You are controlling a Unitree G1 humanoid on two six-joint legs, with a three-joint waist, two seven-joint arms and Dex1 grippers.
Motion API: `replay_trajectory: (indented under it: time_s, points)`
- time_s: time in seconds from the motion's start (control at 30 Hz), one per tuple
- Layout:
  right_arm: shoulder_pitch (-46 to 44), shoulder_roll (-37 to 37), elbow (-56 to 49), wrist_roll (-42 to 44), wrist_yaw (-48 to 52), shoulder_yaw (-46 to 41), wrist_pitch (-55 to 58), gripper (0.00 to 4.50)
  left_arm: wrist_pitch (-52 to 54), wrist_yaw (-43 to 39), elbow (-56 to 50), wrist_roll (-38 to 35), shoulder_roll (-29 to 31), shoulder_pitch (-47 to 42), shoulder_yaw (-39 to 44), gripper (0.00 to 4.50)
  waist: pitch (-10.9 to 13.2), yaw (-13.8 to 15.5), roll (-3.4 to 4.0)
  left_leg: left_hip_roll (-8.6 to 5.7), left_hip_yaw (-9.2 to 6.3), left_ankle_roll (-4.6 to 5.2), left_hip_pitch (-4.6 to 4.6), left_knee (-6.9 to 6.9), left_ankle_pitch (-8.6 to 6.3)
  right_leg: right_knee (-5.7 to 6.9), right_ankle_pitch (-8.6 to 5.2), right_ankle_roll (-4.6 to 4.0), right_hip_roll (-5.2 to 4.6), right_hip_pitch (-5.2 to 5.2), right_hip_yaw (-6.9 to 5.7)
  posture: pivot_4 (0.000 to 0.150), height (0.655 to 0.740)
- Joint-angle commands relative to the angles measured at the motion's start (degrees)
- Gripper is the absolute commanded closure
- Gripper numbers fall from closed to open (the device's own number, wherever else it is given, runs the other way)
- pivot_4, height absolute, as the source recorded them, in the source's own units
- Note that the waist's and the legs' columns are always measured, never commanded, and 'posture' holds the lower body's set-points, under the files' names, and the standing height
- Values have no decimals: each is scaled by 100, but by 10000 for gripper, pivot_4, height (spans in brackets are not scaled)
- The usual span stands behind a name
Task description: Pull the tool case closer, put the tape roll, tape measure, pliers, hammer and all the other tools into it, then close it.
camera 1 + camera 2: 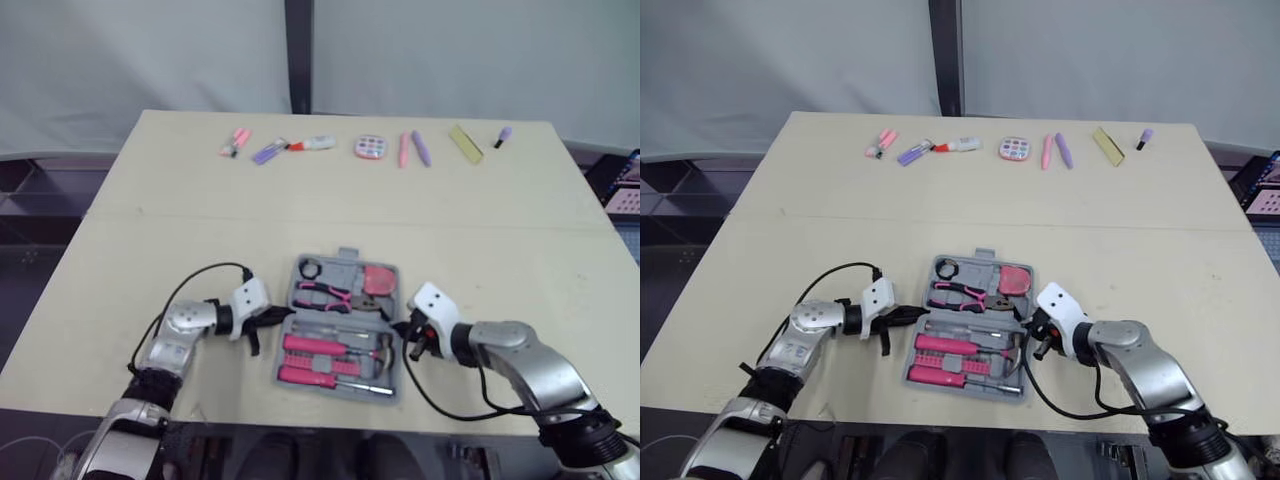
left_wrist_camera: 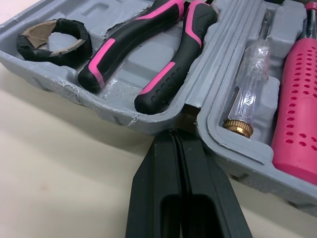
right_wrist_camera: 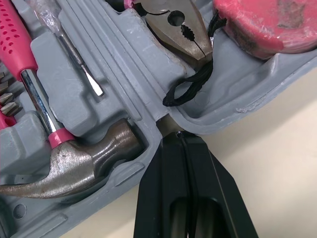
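Claws pinched shut against the open tool case (image 2: pixel 89 101), 1 per side.
The left gripper (image 2: pixel 174 134) touches its left hinge notch, the right gripper (image 3: pixel 179 134) its right; tape roll (image 2: pixel 54 42), pliers (image 2: pixel 148 49) and hammer (image 3: pixel 84 158) lie inside.

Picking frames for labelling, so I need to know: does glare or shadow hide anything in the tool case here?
Left eye view: even light, tool case fully readable, only soft shadows on the table. Left wrist view: small highlights on the clear screwdriver and pliers, nothing hidden. Right wrist view: bright sheen on the hammer head, shape plain.
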Motion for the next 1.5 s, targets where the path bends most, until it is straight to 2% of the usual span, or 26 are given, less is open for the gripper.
replay_trajectory:
  time_s: [0.03,0.57,1.5]
  points:
    - [63,-80,-387,214,298,119,4,44614,282,-237,-426,-15,2,294,-258,44343,0,1,0,0,-1,0,0,0,0,-2,0,0,0,0,0,1500,7400]
    - [428,-310,-807,342,469,92,162,44614,1074,-339,-1605,-172,278,984,-316,44343,0,3,0,3,-1,1,-4,-5,0,-16,0,0,2,3,0,1500,7400]
    - [105,9,-436,99,265,186,79,44614,1224,-280,-1865,-174,316,1212,-294,44343,0,-9,1,9,3,1,-4,-6,0,-31,0,0,5,9,-1,1500,7400]
